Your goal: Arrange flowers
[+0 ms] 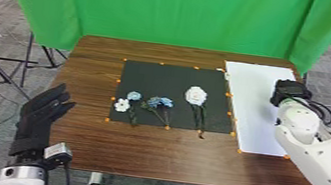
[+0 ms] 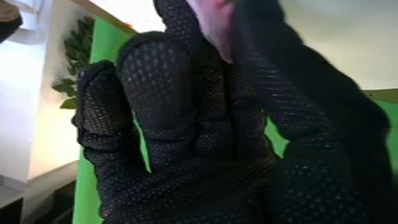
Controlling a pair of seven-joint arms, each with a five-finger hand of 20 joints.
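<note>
Right hand point(image 1: 293, 91): fingers point(image 2: 155, 85) mostly straight and close together, thumb point(image 2: 311, 100) drawn in towards them; a pink piece point(image 2: 213, 25) is caught between thumb and fingers, near their tips. Whether it is a petal or a whole bloom, cannot tell. In the head view this hand is at the right side of the table point(image 1: 137, 157), by the outer edge of a long white board point(image 1: 256, 131), towards its far end. Left hand point(image 1: 45, 112): fingers extended and loosely apart, nothing in hold, located at the table's left edge, well apart from the flowers. Flowers on the black mat point(image 1: 182, 77), left to right: a small white flower point(image 1: 122, 105) lies just beside a light blue flower point(image 1: 134, 96), on its near side; next, a blue flower cluster point(image 1: 160, 101) with thin stems towards the near edge; then, apart from these, a larger white flower point(image 1: 197, 95), bloom pointing away from the robot, stem ends running past the mat's near edge. Orange markers point(image 1: 196, 68) dot the borders of mat and board. The board lies to the right of the mat. Beyond the table hangs a green cloth point(image 1: 154, 8). Right wrist view, background: leafy plant point(image 2: 75, 60) near the green cloth.
</note>
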